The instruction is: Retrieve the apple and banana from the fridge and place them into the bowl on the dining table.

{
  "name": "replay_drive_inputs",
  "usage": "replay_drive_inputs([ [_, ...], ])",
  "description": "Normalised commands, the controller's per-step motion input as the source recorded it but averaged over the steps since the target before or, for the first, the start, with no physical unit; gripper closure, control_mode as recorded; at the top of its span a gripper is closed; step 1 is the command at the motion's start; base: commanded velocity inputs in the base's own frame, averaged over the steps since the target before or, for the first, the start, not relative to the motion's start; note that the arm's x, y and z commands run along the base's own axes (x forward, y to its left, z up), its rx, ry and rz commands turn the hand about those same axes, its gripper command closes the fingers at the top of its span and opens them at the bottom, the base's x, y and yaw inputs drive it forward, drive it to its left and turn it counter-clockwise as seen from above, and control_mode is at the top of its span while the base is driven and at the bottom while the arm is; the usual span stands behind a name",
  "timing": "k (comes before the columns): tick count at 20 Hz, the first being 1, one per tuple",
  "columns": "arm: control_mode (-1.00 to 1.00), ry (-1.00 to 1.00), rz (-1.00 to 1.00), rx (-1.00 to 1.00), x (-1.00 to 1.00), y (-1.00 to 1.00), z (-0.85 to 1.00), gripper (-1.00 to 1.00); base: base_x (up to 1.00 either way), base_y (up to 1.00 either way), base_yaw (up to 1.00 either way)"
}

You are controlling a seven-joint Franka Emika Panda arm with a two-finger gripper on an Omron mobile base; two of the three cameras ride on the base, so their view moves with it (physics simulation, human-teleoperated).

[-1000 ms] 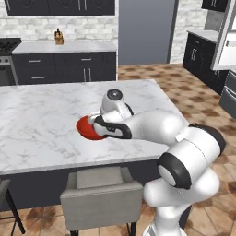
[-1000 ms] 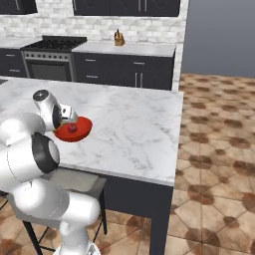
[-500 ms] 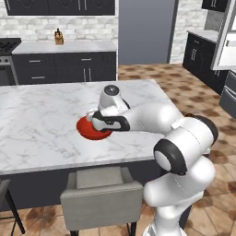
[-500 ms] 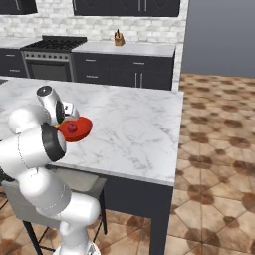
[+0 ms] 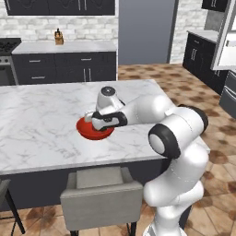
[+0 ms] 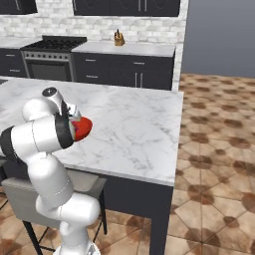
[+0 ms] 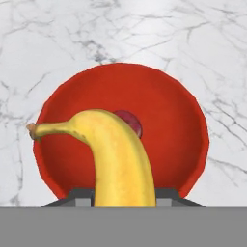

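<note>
Banana [image 7: 120, 159] is held between the closed fingers of the gripper [image 5: 97, 124], directly over the red bowl [image 7: 178, 140], and its stem end curves to the left in the hand view. The bowl stands on the dining table [image 5: 41, 129], a white marble slab with grey veins, near the edge on the robot's side. Inside the bowl the apple [image 7: 131, 120] lies, mostly covered by the banana. A grey chair [image 5: 99, 196] stands under the table edge. Behind are dark cabinets [image 6: 129, 74] with a pale counter, a stove [image 6: 50, 55] and a small brown knife block [image 6: 118, 38]; the floor is brown tile. In the right base view the arm hides most of the bowl, and the fingertips themselves are hard to make out.
</note>
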Motion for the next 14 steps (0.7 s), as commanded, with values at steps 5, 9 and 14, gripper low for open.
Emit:
replay_drive_inputs([
  [5, -1.0, 0.0, 0.0, 0.0, 0.3, 0.09, -0.35, 1.0, 0.0, 0.0, 0.0],
  [9, -1.0, 0.02, 0.0, 0.0, 0.34, 0.07, -0.16, 1.0, 0.0, 0.0, 0.0],
  [14, -1.0, 0.03, 0.0, 0.0, 0.37, 0.08, -0.16, 1.0, 0.0, 0.0, 0.0],
])
